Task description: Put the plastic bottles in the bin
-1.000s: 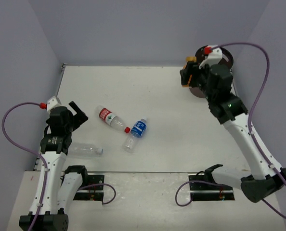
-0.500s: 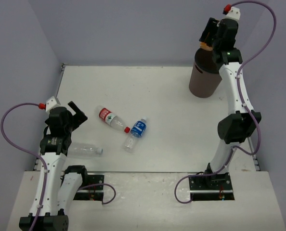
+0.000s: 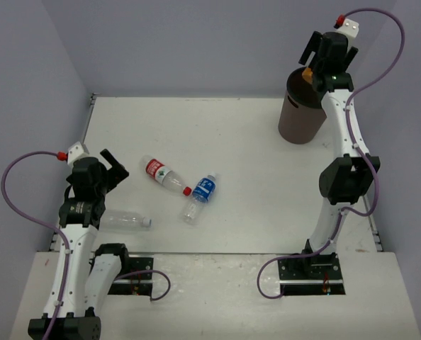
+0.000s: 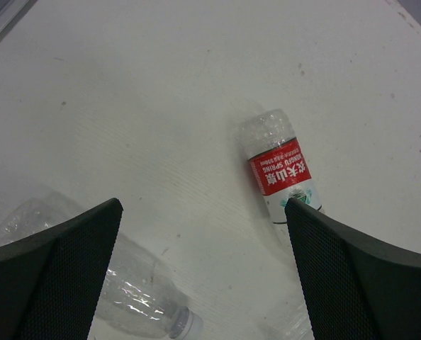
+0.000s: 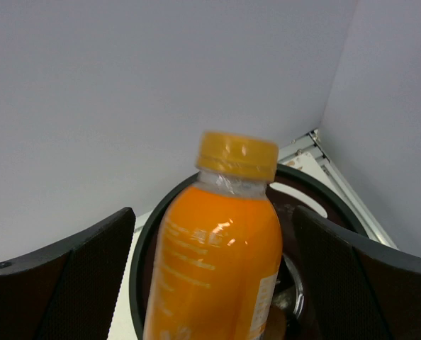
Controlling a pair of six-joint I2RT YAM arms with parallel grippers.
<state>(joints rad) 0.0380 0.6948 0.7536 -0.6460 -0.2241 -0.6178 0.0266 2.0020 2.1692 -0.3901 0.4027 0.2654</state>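
Orange-filled bottle [image 5: 221,248] is over the bin [image 3: 299,124] mouth.

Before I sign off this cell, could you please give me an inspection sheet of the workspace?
Surface: white table, no spills seen.
Job's things: red-label clear plastic bottle, blue-label clear bottle and plain clear white-capped bottle lie on it; orange-filled bottle over the tall dark-brown round bin.
Clutter: nothing seen.
Grippers: left gripper open above the table; right gripper open around the orange bottle.
Cables: purple cables clear of the bottles.
Surroundings: plain lilac walls.
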